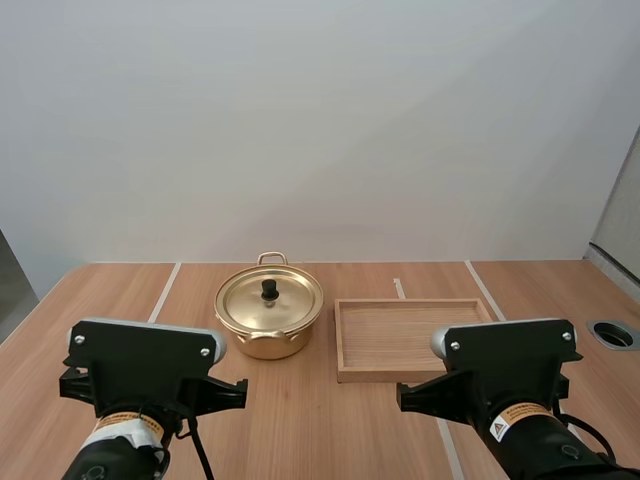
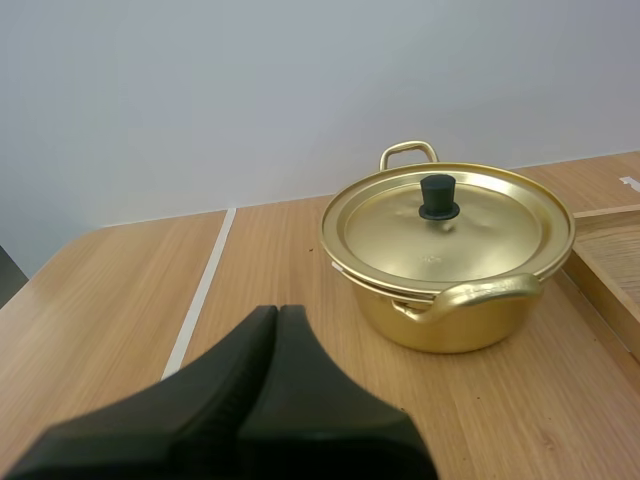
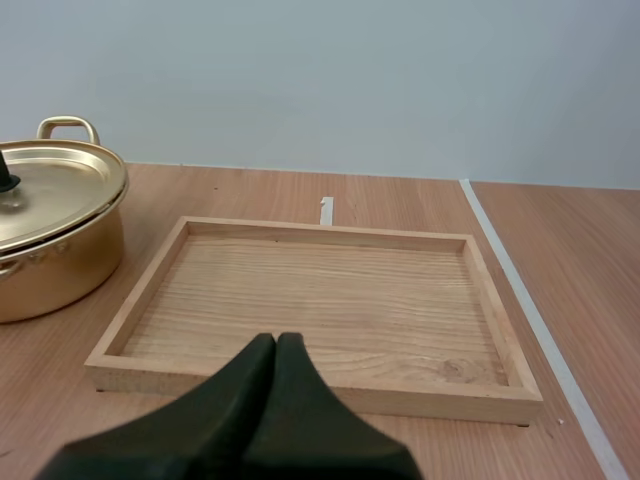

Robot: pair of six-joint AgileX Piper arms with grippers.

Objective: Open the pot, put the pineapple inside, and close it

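Pot (image 1: 268,322): lid (image 2: 447,222) on, left of tray (image 3: 320,312). My grippers: left (image 2: 277,318), right (image 3: 277,345), both pressed together. Pineapple either inside or yet to come.

glossy brass-coloured metal pot (image 2: 450,260), matt wooden tray (image 3: 320,300)

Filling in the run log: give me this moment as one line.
pot: lid on | wooden tray: holds nothing | pineapple: none seen | left pincer: shut, short of pot | right pincer: shut, before tray
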